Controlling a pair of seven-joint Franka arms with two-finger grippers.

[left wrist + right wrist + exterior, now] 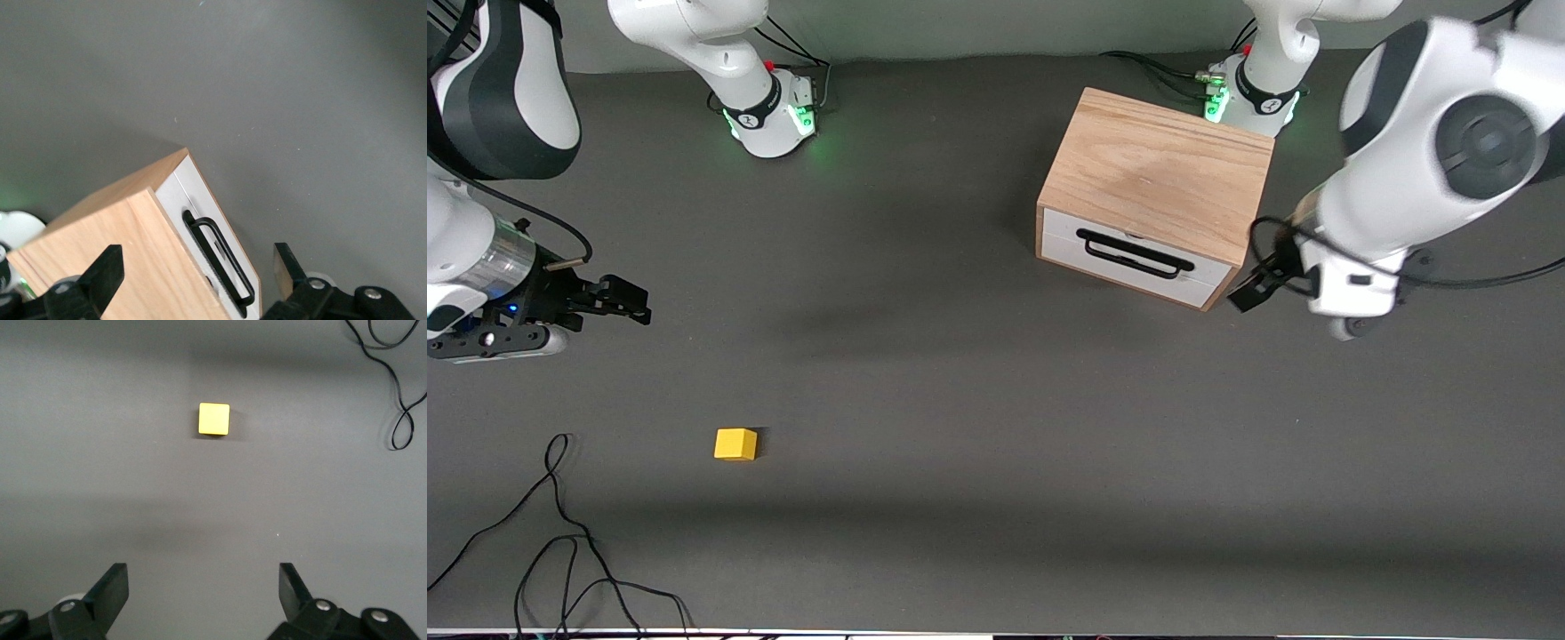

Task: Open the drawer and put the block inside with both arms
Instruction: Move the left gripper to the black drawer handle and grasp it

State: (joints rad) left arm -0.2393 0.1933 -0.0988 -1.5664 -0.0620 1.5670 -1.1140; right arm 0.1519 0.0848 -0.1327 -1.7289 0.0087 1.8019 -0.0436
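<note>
Nearest the front camera, a loose black cable point(562, 436) trails along the lower edge of the front view on the dark tabletop point(960, 400), at the right arm's end.

Left pincer point(1254, 286) hangs over the tabletop just beside the front corner of the oak cabinet point(1156, 169), at mid-height of the front view toward the left arm's end. Its fingers are spread wide and hold nothing. The left wrist view shows them straddling the cabinet's edge from above, apart from it. The drawer point(1060, 238) is fully shut, its white front flush with the cabinet, and the black bar handle point(1134, 255) is untouched.

Right pincer point(630, 300) hovers over bare tabletop at the right arm's end, also spread and empty. The block point(735, 444) lies flat on the tabletop in the lower part of the front view, well apart from the cabinet. In the right wrist view it sits ahead of the pincer, between the lines of the two fingers.

By my reading, the opening step is only starting. Next, the left pincer should come round in front of the drawer, drop to handle height, close on the bar near its middle and pull straight outward. The right pincer looks lined up to descend on the block.
</note>
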